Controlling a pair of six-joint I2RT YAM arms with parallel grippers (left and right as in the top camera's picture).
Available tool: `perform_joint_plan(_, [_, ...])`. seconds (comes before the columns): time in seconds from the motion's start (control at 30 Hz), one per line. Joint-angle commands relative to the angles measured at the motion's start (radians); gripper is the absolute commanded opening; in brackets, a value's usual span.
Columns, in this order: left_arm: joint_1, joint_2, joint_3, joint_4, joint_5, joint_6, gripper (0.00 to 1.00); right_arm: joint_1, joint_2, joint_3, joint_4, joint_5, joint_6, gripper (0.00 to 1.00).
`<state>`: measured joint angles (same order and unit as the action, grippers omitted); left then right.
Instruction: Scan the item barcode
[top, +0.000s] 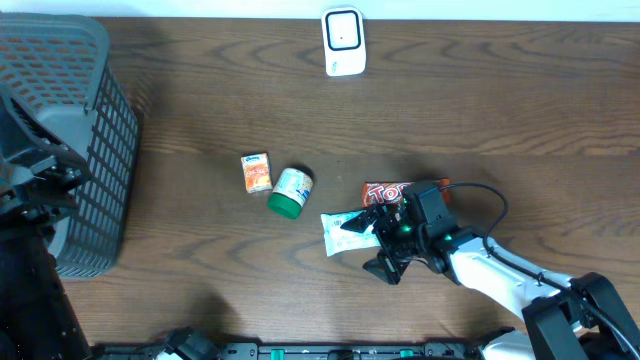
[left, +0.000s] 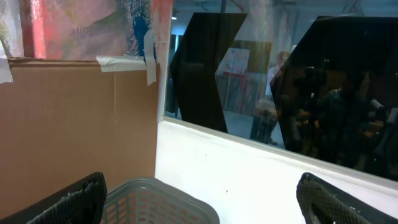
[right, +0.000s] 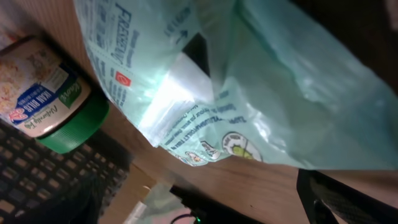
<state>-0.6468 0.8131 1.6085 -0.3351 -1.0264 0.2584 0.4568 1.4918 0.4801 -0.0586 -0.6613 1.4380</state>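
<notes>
Overhead view of a wooden worktop (top: 480, 100). The task appeared barely begun: nothing had been lifted, and no item was near the scanner (top: 343, 41), a small white unit standing at the far edge, well apart from everything else.

4 items lay mid-worktop: a small orange box (top: 257, 172), a green-lidded jar (top: 291, 192), a red packet (top: 385, 189) and a pale green pouch (top: 342, 228). The right gripper (top: 375, 245) was low over the pouch, its jaws spread fully wide and gripping nothing; the pouch filled its wrist view and lay flat on the wood.

The left gripper (left: 200, 202) hung above the grey basket (top: 70, 90) at the left edge, jaws wide open and empty.

Still to do, by this judgement: grasp an item, carry it to the scanner and present its barcode. No barcode was visible.
</notes>
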Motion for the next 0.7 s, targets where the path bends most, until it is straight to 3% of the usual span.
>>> perform_joint_plan(0.0, [0.002, -0.005, -0.004, 0.005, -0.003, -0.009, 0.98, -0.056, 0.055, -0.071, -0.065, 0.055, -0.106, 0.99])
perform_joint_plan(0.23, [0.002, -0.011, -0.004, -0.013, -0.087, -0.008, 0.98, -0.134, 0.051, -0.070, 0.001, 0.051, -0.257, 0.99])
perform_joint_plan(0.67, [0.002, -0.037, -0.004, 0.036, -0.085, -0.009, 0.98, -0.135, 0.051, -0.071, -0.037, 0.436, -0.721, 0.99])
